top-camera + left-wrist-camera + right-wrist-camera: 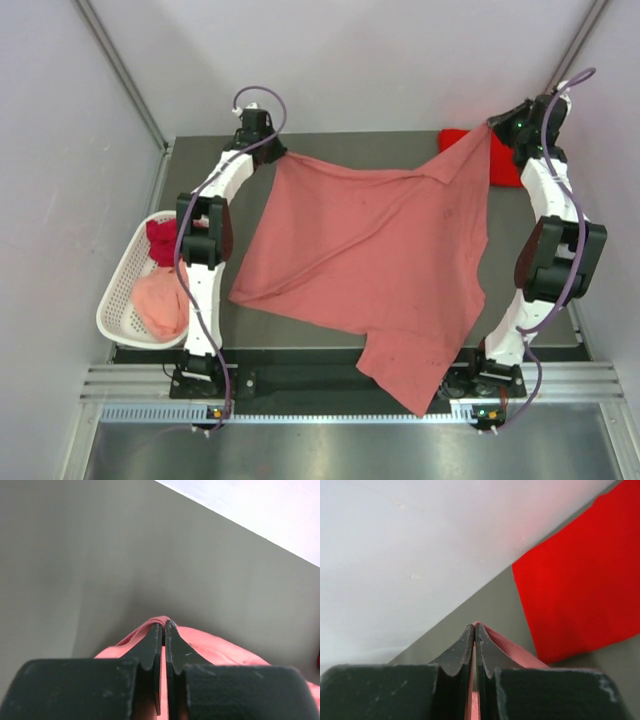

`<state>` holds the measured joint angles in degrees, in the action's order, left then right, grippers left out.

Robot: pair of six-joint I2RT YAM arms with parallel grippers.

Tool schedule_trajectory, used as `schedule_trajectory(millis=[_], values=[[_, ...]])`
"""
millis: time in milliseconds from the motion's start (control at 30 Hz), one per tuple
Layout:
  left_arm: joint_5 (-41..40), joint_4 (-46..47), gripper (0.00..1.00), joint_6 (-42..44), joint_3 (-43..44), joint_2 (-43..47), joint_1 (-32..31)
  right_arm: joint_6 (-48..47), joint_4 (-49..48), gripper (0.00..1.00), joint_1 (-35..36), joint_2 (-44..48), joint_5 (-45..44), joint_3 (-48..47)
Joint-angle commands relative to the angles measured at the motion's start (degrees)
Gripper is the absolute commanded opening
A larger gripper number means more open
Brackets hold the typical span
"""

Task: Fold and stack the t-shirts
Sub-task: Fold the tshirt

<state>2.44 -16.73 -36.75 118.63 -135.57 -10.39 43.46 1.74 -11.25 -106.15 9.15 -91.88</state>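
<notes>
Cloth is pinched on both sides: my left jaws clamp the far-left corner of the salmon pink shirt [370, 240], my right jaws its far-right corner. It spreads over the surface [330, 145], one flap hanging past the near edge. I see a red shirt [455, 138] at the far right corner.

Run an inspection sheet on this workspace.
Surface: grey table, mostly under cloth.
Job's things: salmon shirt spread out, one end hanging over the near edge; red shirt at the far right corner, partly covered; crimson shirt and pale pink shirt in the basket.
Clutter: nothing seen.
Grippers: left claw shut on the salmon shirt's far left corner; right claw shut on its far right corner.
Cables: purple cables along both arms.
Surroundings: pale walls; metal rail at the near edge.
</notes>
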Motion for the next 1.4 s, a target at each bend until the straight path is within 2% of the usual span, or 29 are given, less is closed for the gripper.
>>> schedule_trajectory(millis=[0,233,500,733,933,1133,1367], values=[[3.01,-0.67,0.00,-0.08,2.75,-0.58,0.55,-1.27,4.31,0.00,0.87,0.32,0.61,-3.66],[6.17,-10.93,0.00,2.73,3.45,1.26,2.13,-0.48,19.51,0.00,1.58,8.14,0.17,0.63],[9.08,-18.94,0.00,5.81,1.26,5.66,4.41,0.31,42.26,0.00,1.93,17.80,1.48,2.76],[8.64,-22.46,0.00,7.74,-2.09,9.88,5.73,-3.20,53.00,0.00,1.93,22.30,-0.18,5.47],[7.41,-27.12,0.00,10.21,-2.61,10.85,7.23,-6.02,56.18,0.00,1.84,24.32,0.70,10.65],[7.59,-26.77,0.00,11.53,-7.09,13.22,7.23,-8.22,56.53,0.00,1.58,25.81,-0.44,16.02],[8.02,-28.45,0.00,12.49,-7.36,13.40,7.23,-11.64,58.20,0.00,-1.49,26.96,-1.15,14.54]])
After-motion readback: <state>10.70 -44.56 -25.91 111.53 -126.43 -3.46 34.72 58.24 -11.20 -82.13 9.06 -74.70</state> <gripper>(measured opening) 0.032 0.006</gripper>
